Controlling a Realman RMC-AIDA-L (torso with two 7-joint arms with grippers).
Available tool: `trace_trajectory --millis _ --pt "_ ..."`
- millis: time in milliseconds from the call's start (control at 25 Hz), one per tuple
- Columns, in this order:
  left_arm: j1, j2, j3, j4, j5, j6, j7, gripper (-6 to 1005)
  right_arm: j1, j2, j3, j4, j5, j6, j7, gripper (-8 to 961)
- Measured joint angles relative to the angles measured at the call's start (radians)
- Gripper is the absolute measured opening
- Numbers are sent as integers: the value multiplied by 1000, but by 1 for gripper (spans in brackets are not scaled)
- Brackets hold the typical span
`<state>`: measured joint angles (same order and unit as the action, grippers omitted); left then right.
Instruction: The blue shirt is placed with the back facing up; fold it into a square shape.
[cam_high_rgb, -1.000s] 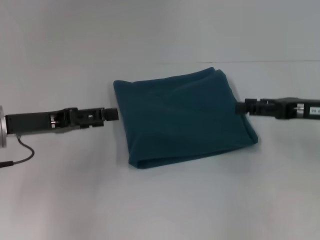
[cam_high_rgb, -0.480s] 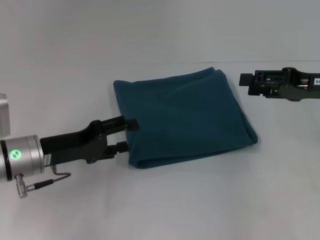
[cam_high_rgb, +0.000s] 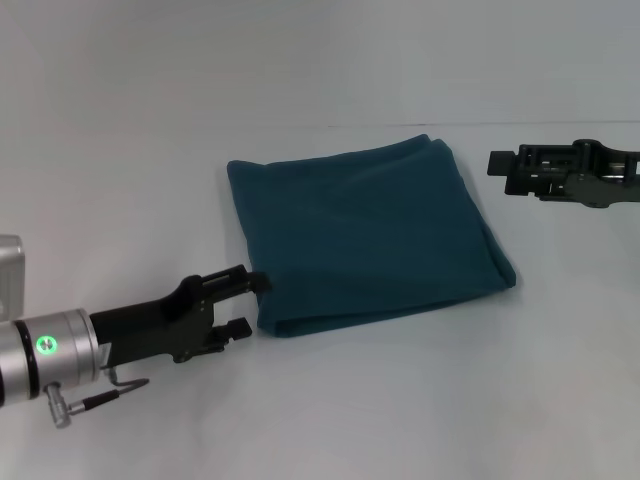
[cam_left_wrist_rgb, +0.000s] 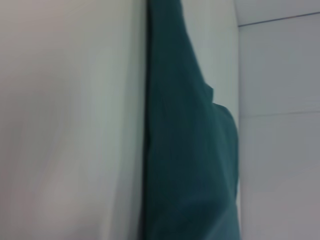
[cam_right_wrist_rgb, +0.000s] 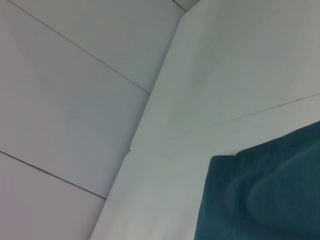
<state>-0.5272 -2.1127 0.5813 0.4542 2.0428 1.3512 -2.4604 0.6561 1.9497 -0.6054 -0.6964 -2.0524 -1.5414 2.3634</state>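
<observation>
Both grippers hang empty, fingers apart, left gripper (cam_high_rgb: 247, 300) near its front-left corner, right gripper (cam_high_rgb: 497, 163) just off the far-right edge, beside the blue shirt (cam_high_rgb: 365, 235), apparently fully folded into a rough square on the table (cam_high_rgb: 380, 400).

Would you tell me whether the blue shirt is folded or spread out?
Folded: the blue shirt lies as a compact, roughly square bundle with layered edges, no sleeves showing.

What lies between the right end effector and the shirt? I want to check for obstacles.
Nothing: in the head view only bare white table separates the right end effector from the folded shirt.
</observation>
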Motion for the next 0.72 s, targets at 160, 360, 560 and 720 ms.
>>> trace_trajectory --millis 160,360,560,720 --pt "0 -6 9 -28 0 -47 2 859 -1 -3 -1 10 0 1 0 688" --pt "-37 -13 9 -90 1 -111 31 859 -2 -6 0 18 0 4 -3 688" --pt "-74 -16 9 -124 1 -179 52 829 -3 -9 0 23 2 7 -3 689" --pt "-71 -15 9 -119 -1 -181 54 790 -3 -9 0 23 3 7 -3 689"
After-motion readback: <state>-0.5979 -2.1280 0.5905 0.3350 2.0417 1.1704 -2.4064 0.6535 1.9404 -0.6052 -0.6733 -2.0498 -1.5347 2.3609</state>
